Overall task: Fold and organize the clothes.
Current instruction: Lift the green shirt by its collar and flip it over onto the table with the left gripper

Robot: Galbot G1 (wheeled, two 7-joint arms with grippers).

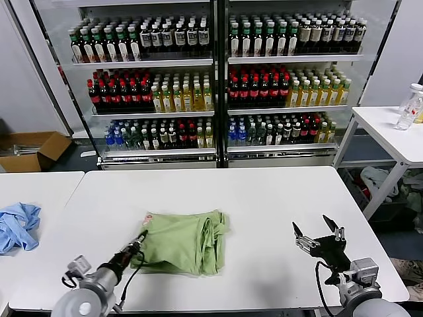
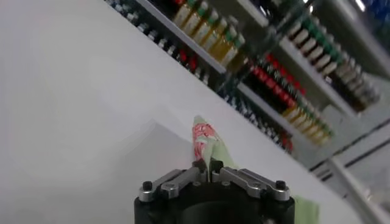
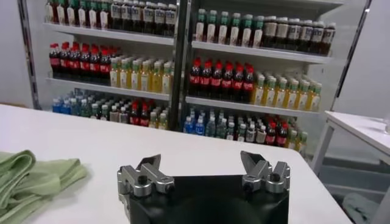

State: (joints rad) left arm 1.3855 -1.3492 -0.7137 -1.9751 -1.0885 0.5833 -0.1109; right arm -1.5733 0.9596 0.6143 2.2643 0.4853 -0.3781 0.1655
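Observation:
The light green shirt (image 1: 185, 241) lies folded into a thick bundle on the white table (image 1: 264, 198), a bit left of centre. Its red-and-white print shows at the far left corner (image 1: 147, 219). My left gripper (image 1: 143, 236) is shut on the shirt's left edge near that corner; in the left wrist view its fingers (image 2: 207, 165) pinch the printed green cloth (image 2: 207, 137). My right gripper (image 1: 317, 232) is open and empty above the table, to the right of the shirt. The right wrist view shows it (image 3: 201, 164) with the shirt's edge (image 3: 27, 179) off to one side.
A light blue cloth (image 1: 16, 224) lies on a second table at the left. Drink coolers (image 1: 218, 79) full of bottles stand behind the table. A small white table (image 1: 390, 129) with a bottle stands at the right. A cardboard box (image 1: 33, 148) sits on the floor.

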